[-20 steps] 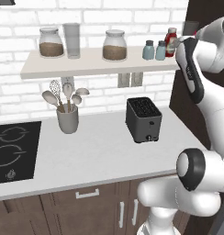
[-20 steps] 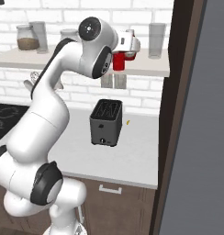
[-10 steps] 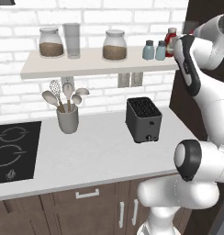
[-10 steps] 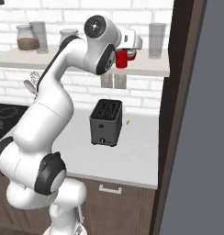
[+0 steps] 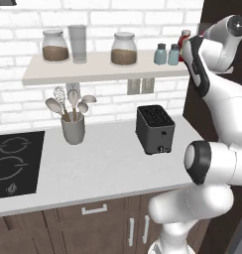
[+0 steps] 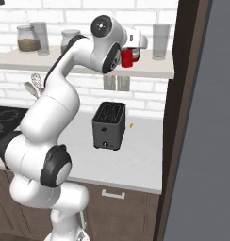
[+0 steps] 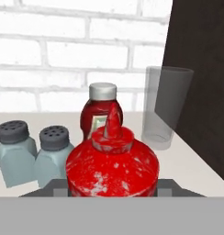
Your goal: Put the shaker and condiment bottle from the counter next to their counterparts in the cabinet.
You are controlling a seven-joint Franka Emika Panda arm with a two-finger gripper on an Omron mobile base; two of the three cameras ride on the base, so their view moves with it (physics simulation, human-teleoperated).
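**Squeeze bottle carried up to the shelf, not yet let go**

While the arm reaches high to the right end of the shelf, the claw [image 6: 132, 49] is clenched around the all-red condiment bottle [image 7: 113, 167], which sits upright in it with the pointed nozzle up. In the hand view the bottle's body lies directly before the camera, so the fingers themselves show only at its sides, but the grip is clear enough from the way the bottle rides with the hand.

Just beyond the claw stands the labelled red bottle [image 7: 99, 114] with its pale cap. To the claw's left in this view, the two pale blue-grey shakers [image 7: 35, 153] stand close side by side, nearly touching. I think this means the shaker part of the task is already finished, because the pair stands together on the cabinet [image 5: 98, 69]. To the claw's right and a little further away there is a clear drinking glass [image 7: 164, 106], near the dark wall panel.

The bottle is held upright, I suppose, so it can be set down on its flat base. The free place between the shakers and the glass, in front of the labelled bottle, looks like the intended spot. From these pictures I cannot tell if the base already touches the board.

The toaster [image 5: 155, 128] stands far below the claw on the counter [image 5: 103, 168].
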